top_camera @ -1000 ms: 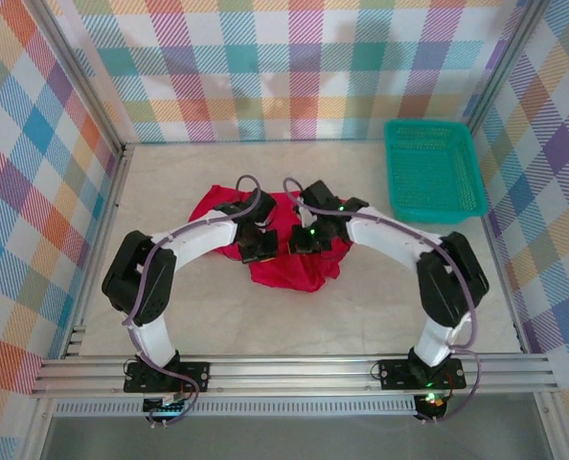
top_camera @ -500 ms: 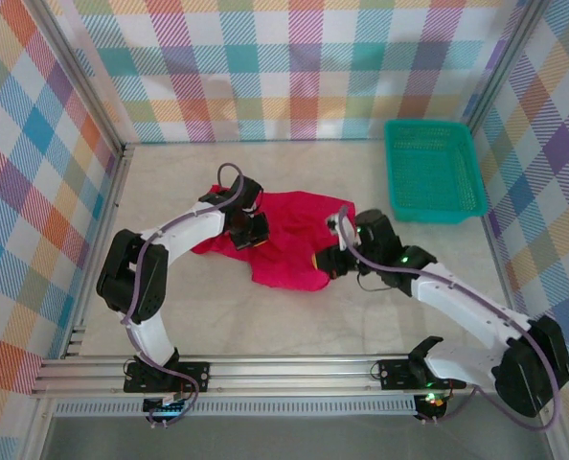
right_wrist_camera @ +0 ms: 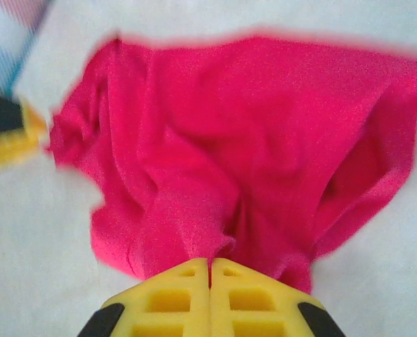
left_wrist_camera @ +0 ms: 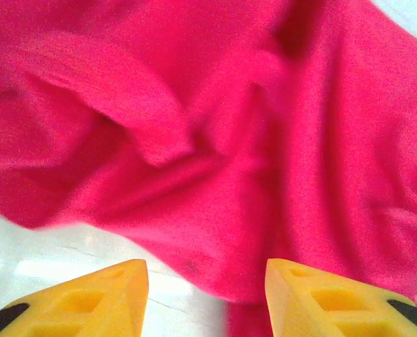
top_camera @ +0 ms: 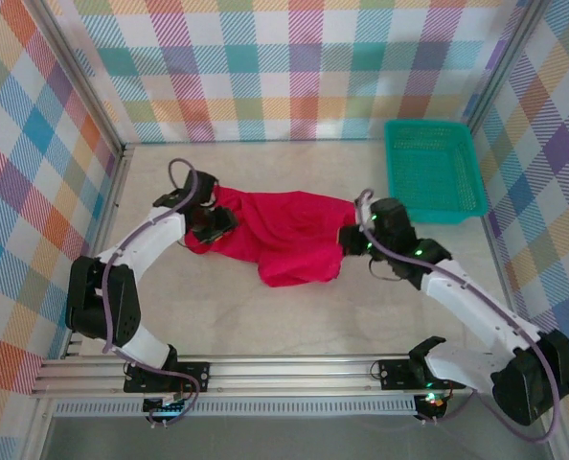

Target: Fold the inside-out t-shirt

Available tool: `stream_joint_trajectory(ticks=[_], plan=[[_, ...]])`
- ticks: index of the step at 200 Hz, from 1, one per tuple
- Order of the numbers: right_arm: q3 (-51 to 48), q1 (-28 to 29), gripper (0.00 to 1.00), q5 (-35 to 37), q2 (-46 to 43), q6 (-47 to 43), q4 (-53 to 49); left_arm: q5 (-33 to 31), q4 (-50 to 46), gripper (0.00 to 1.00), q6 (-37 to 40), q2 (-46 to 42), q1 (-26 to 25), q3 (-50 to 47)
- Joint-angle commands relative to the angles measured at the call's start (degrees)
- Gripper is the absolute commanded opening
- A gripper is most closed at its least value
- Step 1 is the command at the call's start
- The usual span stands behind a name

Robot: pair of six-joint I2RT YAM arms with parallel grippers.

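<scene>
Lying rumpled across the middle of the bench (top_camera: 265, 326), the red shirt (top_camera: 284, 240) stretches left to right between the two arms, with its fullest part sagging toward the near side. The left arm (top_camera: 141, 240) reaches in from the left, and the left jaws sit at the shirt's left end. In the left wrist view the yellow fingers (left_wrist_camera: 89, 302) stand clearly apart, with bare bench and a low edge of cloth in the gap. They grip nothing, and the shirt (left_wrist_camera: 215, 140) lies in folds just beyond the tips. The right arm (top_camera: 476, 307) comes in from the right, with the right jaws at the shirt's right end. In the right wrist view the fingers (right_wrist_camera: 173, 295) press together with no gap, pinching a gathered ridge of the shirt (right_wrist_camera: 250, 126) at their tips. The cloth fans out from there. A teal basket (top_camera: 433, 172) sits in the far right corner, near the shirt's right end but not touching it.
</scene>
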Motion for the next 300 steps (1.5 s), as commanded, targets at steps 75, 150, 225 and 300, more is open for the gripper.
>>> stream_joint_trajectory(ticks=[75, 150, 225, 300], plan=[[5.2, -4.3, 0.0, -3.3, 4.5, -2.5, -2.3, -1.4, -1.4, 0.5, 4.8, 13.4, 1.1, 8.9], [5.9, -4.4, 0.0, -4.9, 5.6, -2.7, -2.1, -3.3, -5.2, 0.22, 5.6, 21.0, 1.1, 15.0], [27.8, -9.2, 0.0, 0.4, 12.2, -6.5, -11.8, -6.8, -17.7, 0.0, 6.6, 10.2, 5.9, 32.3], [50.8, -15.1, 0.0, 0.9, 14.1, -11.5, -19.8, 5.6, -18.2, 0.0, 0.6, -3.4, 25.5, 49.1]])
